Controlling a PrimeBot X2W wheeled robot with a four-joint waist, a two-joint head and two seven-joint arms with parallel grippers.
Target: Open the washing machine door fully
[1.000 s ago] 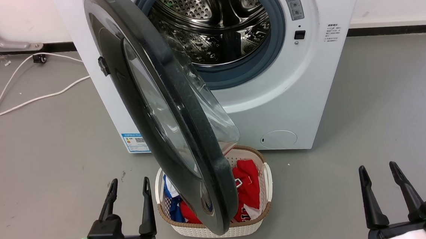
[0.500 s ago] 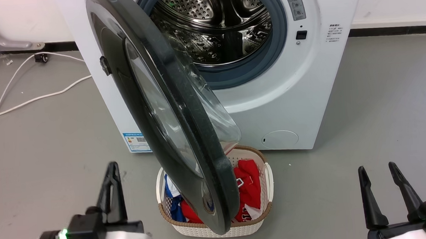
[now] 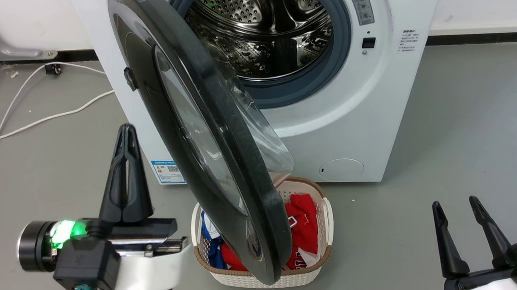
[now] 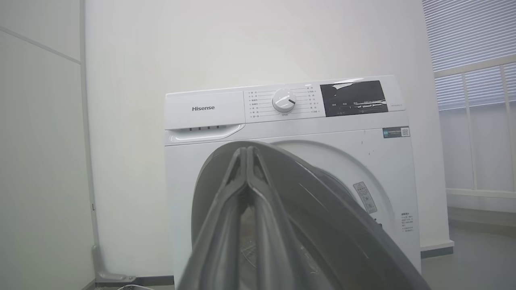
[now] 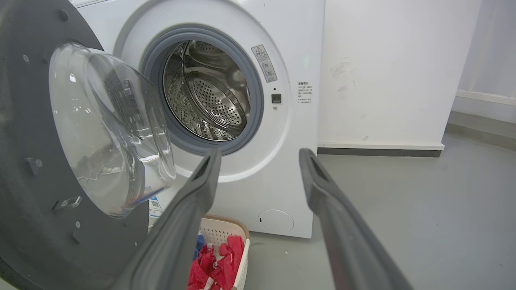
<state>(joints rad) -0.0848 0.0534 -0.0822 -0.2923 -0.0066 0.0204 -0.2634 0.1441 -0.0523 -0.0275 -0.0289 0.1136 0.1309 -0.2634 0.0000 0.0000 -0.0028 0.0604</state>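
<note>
Step in hand: the approach for the last part of the swing. The washing machine door (image 3: 198, 135) stands partly open, edge-on to the head view. It runs from upper left down to lower centre, with its free rim hanging over the laundry basket (image 3: 267, 274) on the floor. The drum (image 3: 268, 26) is partly exposed. The left gripper (image 3: 125, 131) is raised at lower left, just beside the door's outer face, with its fingers (image 3: 125, 186) clenched together on nothing. Whether they touch the door cannot be told. The right gripper (image 3: 453, 204) sits low at lower right, well apart from the door, its fingers spread and empty. Judged next move: the door must swing further toward the left of the frame. The left fingers would then need to get round the free rim to the inner side and push or hook it outward, keeping clear of the basket below. The left wrist view adds the machine's control panel and dial (image 4: 284, 100), and the clenched fingertips (image 4: 246, 155) set against the top of the door's rim (image 4: 322, 209). The right wrist view adds the door's dark inner face (image 5: 24, 181) and the clear glass bowl (image 5: 105, 133) bulging toward the opening, seen to the left of the parted fingers of the right gripper (image 5: 261, 155).
</note>
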